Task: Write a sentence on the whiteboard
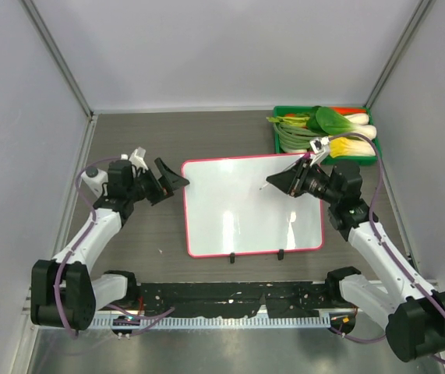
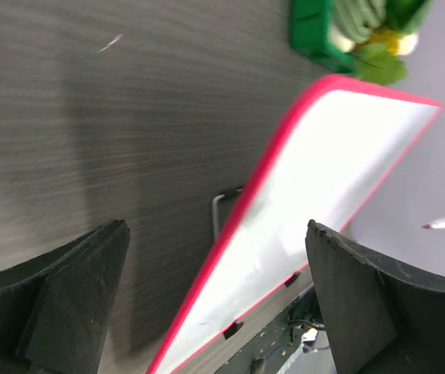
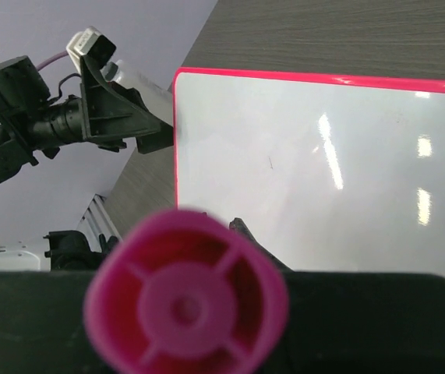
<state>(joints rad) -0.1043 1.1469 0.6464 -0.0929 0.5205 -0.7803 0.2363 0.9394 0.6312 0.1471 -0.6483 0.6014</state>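
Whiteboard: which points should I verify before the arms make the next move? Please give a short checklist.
1. The whiteboard lies flat on the table: ok.
2. The marker is clamped in the right gripper: ok.
3. The left gripper steadies the whiteboard: not ok, it is open beside the far left corner.
4. Whiteboard surface free for writing: ok, no words visible.
5. Marker tip touches the whiteboard: cannot tell.

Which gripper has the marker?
The right gripper, shut on the pink marker over the whiteboard; the left gripper is open and empty at its left edge.
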